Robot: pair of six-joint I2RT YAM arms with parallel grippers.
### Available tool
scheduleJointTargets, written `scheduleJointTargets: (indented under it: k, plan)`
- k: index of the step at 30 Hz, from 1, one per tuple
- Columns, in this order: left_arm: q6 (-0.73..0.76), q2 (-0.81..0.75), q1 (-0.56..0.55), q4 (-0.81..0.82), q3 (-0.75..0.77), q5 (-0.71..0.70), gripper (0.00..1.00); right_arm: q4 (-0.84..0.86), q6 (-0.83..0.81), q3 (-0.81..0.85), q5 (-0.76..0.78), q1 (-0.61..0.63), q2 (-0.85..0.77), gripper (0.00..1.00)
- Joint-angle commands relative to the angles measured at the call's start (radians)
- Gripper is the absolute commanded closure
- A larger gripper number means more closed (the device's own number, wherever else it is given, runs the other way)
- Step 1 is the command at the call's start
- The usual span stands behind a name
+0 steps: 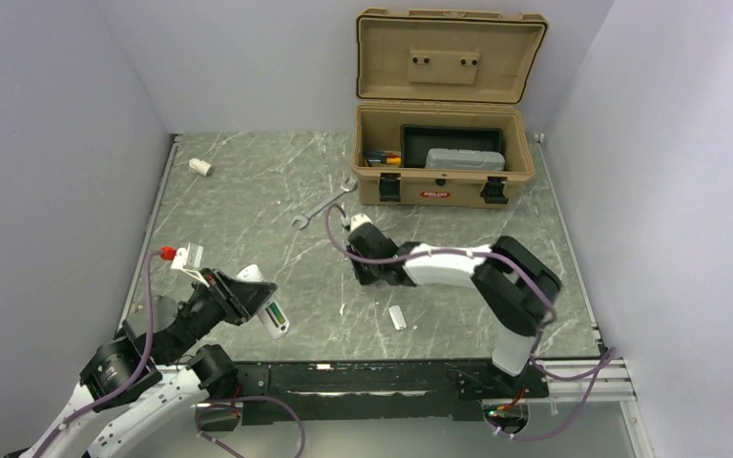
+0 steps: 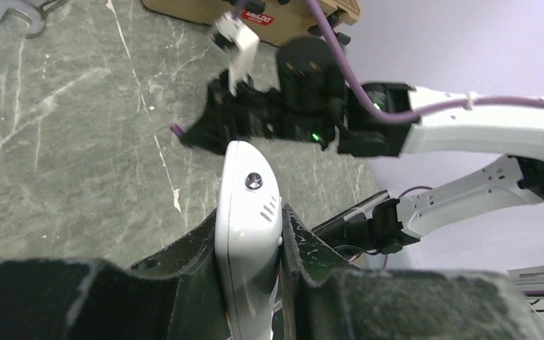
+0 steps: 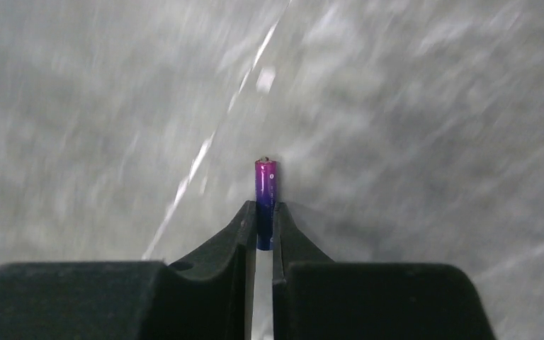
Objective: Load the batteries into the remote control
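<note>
My left gripper (image 2: 251,216) is shut on the white remote control (image 2: 246,177), holding it by its long sides above the table's near left. In the top view the remote control (image 1: 274,320) sticks out of my left gripper (image 1: 253,298), and a green strip shows on its upturned face. My right gripper (image 3: 265,207) is shut on a slim purple-and-blue battery (image 3: 265,180), whose tip pokes out past the fingertips. The right gripper (image 1: 366,274) sits low over the table's middle. From the left wrist view the battery's purple tip (image 2: 177,130) shows at the right gripper's end.
A small flat white piece (image 1: 397,318) lies on the table near the front. A silver wrench (image 1: 323,207) lies mid-table and a stubby white cylinder (image 1: 199,166) at the back left. An open tan toolbox (image 1: 444,186) stands at the back.
</note>
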Motion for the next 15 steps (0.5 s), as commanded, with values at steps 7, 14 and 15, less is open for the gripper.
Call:
scheduleJointTargets:
  k: [7,14,15]
  plan:
    - [-0.030,0.030,0.002,0.110,-0.050,0.045,1.00,0.162,-0.095,-0.418,-0.165,0.168,-0.547,1.00]
    - [-0.063,-0.036,0.002,0.241,-0.139,0.080,1.00,0.354,-0.094,-0.669,-0.281,0.175,-0.800,1.00]
    - [-0.065,-0.035,0.003,0.234,-0.141,0.077,1.00,0.353,-0.085,-0.680,-0.274,0.174,-0.808,1.00]
